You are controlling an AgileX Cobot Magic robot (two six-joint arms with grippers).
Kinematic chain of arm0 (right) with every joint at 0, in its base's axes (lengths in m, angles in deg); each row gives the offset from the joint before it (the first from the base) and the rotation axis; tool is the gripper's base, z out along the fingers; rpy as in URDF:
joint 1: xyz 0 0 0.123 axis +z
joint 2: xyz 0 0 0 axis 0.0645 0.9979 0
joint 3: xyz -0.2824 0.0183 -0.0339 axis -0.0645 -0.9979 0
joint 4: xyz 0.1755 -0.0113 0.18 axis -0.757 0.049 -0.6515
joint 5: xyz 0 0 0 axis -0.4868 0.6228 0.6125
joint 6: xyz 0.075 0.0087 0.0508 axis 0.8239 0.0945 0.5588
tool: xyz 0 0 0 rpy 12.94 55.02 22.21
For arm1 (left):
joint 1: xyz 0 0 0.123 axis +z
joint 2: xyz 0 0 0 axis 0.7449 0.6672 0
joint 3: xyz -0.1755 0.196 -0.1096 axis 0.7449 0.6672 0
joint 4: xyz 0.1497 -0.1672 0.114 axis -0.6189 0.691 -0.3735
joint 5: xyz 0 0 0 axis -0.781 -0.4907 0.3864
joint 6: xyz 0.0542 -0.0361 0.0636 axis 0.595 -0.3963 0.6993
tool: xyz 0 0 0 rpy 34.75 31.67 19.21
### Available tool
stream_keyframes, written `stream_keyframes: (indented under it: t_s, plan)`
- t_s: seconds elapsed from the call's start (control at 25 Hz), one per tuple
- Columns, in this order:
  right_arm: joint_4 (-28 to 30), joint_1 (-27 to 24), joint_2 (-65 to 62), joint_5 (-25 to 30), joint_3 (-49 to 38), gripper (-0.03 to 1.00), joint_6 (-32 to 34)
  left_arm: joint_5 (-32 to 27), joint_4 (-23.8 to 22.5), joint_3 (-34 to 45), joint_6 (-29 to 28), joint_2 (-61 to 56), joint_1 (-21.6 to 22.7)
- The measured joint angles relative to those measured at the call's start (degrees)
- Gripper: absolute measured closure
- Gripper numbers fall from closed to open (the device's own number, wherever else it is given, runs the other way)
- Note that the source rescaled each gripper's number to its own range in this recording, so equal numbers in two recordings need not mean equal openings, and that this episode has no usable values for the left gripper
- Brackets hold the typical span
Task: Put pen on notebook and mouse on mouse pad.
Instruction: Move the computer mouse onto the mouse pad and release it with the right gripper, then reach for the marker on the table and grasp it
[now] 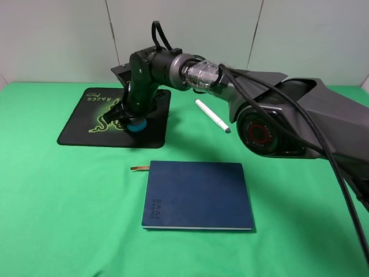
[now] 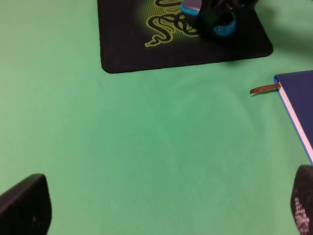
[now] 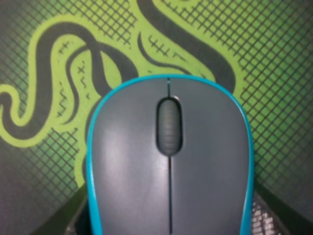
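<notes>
The right pincer (image 1: 130, 121) is clamping the mouse (image 3: 168, 161) by its sides (jaws half apart), the pad (image 1: 154, 133) lying beneath it. The left pincer (image 2: 164, 203) is gaping wide.

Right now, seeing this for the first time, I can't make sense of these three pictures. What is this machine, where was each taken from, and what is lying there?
This is a robot with two arms, each ending in a grasping tool. The wide picture comes from a camera mounted high over the green cloth; the other two come from small cameras on the wrists. On the cloth lie a black mouse pad, a dark blue notebook and a white pen. The right tool reaches over the pad and is closed around a teal-and-grey mouse, which its wrist picture shows close up. The left tool is open and empty; only its two dark fingertips show.
</notes>
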Motion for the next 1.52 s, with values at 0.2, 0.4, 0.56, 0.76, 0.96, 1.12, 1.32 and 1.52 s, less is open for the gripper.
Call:
stream_keyframes:
  t_s: [0.2, 0.4, 0.56, 0.76, 0.96, 1.12, 1.32, 1.52]
  plan:
    - [0.0, 0.0, -0.4, -0.3, 0.1, 0.43, 0.0, 0.0, 0.0, 0.0, 0.0, 0.0, 0.0]
    - [0.9, 0.0, -0.4, -2.8, 0.1, 0.31, 0.1, 0.0, 0.0, 0.0, 0.0, 0.0, 0.0]
    - [0.9, 0.0, -0.5, -4.0, 0.1, 0.01, 0.2, 0.0, 0.0, 0.0, 0.0, 0.0, 0.0]
    - [0.9, 0.0, -0.7, -3.1, 0.1, -0.03, 0.2, 0.0, 0.0, 0.0, 0.0, 0.0, 0.0]
    - [1.0, 0.0, -2.7, 0.9, 0.1, -0.03, 0.2, 0.0, 0.0, 0.0, 0.0, 0.0, 0.0]
    - [2.9, 0.0, -5.7, 5.6, 0.1, -0.03, 0.2, 0.0, 0.0, 0.0, 0.0, 0.0, 0.0]
    - [7.5, 0.0, -9.4, 12.7, 0.1, -0.03, 0.2, 0.0, 0.0, 0.0, 0.0, 0.0, 0.0]
    - [10.5, -0.6, -11.2, 19.7, 0.1, -0.03, 0.0, 0.0, 0.0, 0.0, 0.0, 0.0, 0.0]
